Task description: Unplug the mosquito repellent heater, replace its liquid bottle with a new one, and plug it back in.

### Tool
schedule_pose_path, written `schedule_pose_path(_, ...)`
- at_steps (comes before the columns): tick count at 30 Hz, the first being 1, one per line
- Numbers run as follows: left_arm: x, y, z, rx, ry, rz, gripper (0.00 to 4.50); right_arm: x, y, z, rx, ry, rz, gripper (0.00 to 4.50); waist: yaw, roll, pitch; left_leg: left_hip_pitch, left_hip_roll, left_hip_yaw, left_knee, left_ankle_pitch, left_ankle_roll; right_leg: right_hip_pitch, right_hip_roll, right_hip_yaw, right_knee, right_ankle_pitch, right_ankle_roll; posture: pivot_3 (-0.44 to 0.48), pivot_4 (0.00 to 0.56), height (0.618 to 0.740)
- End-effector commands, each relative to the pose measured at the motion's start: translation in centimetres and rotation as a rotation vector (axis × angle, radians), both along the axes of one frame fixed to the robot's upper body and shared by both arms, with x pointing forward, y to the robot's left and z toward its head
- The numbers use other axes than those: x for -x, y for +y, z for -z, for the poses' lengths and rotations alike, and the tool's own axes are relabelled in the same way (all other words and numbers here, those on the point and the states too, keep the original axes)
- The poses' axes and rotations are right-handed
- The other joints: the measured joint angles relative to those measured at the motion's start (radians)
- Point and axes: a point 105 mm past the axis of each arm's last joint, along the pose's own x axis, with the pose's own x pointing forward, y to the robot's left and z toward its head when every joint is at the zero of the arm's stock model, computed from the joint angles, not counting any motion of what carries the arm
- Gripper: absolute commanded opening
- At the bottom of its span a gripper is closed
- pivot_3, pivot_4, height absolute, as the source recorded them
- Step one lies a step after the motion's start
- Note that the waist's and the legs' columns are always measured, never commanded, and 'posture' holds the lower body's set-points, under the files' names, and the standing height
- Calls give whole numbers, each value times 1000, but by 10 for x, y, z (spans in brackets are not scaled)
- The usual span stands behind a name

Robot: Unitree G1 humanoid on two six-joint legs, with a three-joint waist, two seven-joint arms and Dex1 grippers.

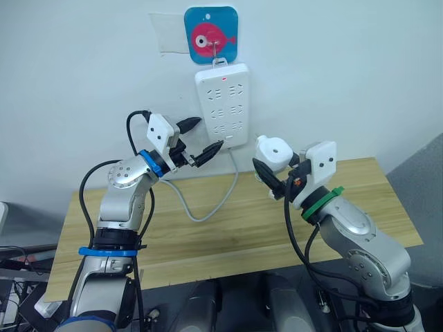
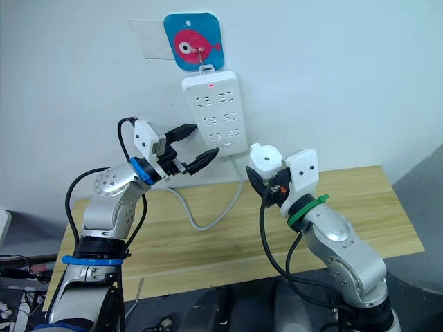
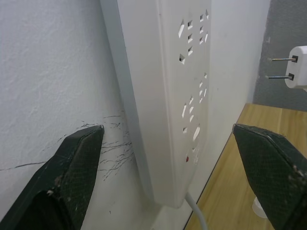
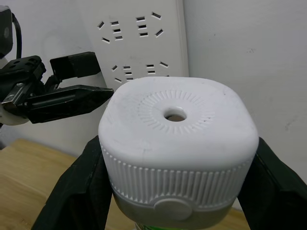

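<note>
Two grippers are hanging in the air in front of the white wall, above a wooden table [image 1: 208, 235]. Over on the robot's right, the right gripper [image 1: 271, 181] is clamping its black fingers [image 4: 72, 191] against both sides of the mosquito repellent heater [image 1: 273, 155], gripping it just below the ribbed band. That small white unit is sitting unplugged, held up off the table, just beside the lower right corner of the power strip [image 1: 223, 104] and not touching it. Its round vent hole [image 4: 174, 114] is facing the right wrist camera, and its two metal prongs [image 3: 280, 68] are sticking out bare towards the strip. On the other side, the left gripper [image 1: 203, 138] is hovering with its jaws spread wide and nothing between them, one fingertip [image 1: 211, 150] close to the strip's lower left corner. A white cable [image 1: 208, 207] is trailing from the strip's bottom onto the table. Above it all, a blue fish hook plate [image 1: 210, 34] is carrying the strip on the wall.
</note>
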Motion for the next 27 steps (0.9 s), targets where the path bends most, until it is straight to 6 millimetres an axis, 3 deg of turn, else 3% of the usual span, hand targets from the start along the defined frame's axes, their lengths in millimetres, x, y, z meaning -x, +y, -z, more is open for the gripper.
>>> schedule_pose_path(1,4,-13,-12,11,-27,87,4500,10,9,-21,-13,-88,-53,2986,-1,0,0,0,0,0,0,0,0,0,0,0,0,0,0,-179,242,740)
schedule_pose_path(5,6,-22,-9,-8,5,170,4500,9,12,-22,-10,-86,-78,2986,-4,0,0,0,0,0,0,0,0,0,0,0,-1,0,0,-162,234,740)
schedule_pose_path(8,4,-20,-16,12,-1,173,3962,7,13,-21,-2,-82,-82,2986,-10,0,0,0,0,0,-1,0,0,0,0,0,-1,0,0,-160,231,740)
schedule_pose_path(17,5,-16,-20,37,4,172,1420,5,23,-20,25,-68,-97,2986,-15,0,0,0,0,0,-1,0,0,0,0,0,-1,0,0,-156,226,740)
schedule_pose_path(27,5,-18,-17,30,5,172,1340,-8,23,-22,39,-36,-35,2986,-15,0,0,0,0,0,-1,0,0,0,0,0,-1,0,0,-153,217,740)
